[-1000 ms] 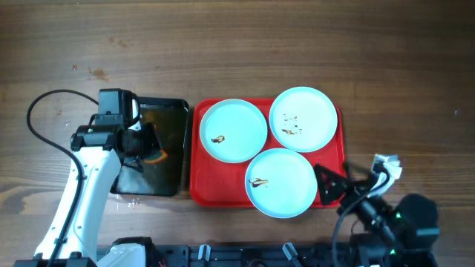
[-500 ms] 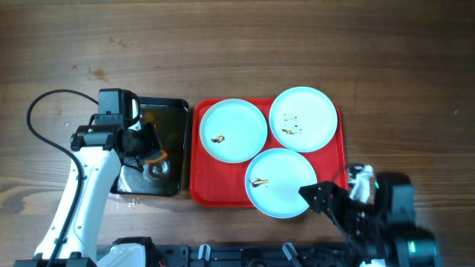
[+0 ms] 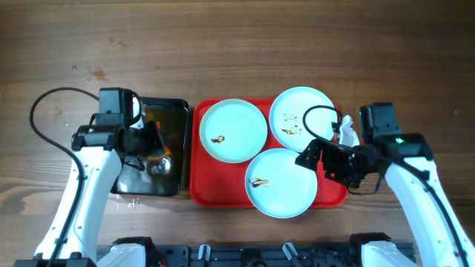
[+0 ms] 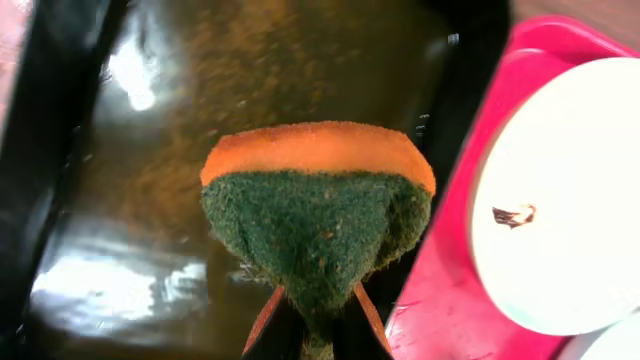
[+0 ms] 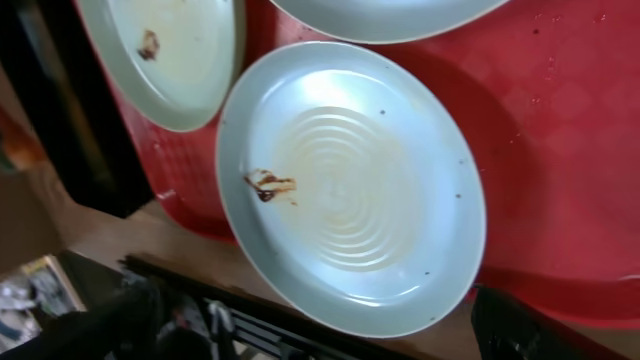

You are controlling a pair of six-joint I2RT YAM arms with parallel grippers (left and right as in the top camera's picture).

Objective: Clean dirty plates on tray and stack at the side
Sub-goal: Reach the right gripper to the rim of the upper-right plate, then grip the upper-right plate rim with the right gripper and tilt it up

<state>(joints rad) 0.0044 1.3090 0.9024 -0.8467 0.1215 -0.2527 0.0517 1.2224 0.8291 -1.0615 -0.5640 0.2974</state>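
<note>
Left gripper (image 4: 315, 318): clamped on sponge (image 4: 318, 215), arm bent, poised over pan (image 3: 174, 111).
Right gripper (image 3: 310, 154): jaws apart, arm angled inward over tray (image 3: 199, 189), beside front plate (image 3: 282, 182).

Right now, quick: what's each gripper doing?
Left gripper: shut on the orange-and-green sponge, over the black pan.
Right gripper: open, empty, above the front plate.

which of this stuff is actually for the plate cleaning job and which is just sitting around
For the job: left plate, right plate, front plate, red tray, black pan, sponge in the left gripper.
Just lying about: wooden table.
</note>
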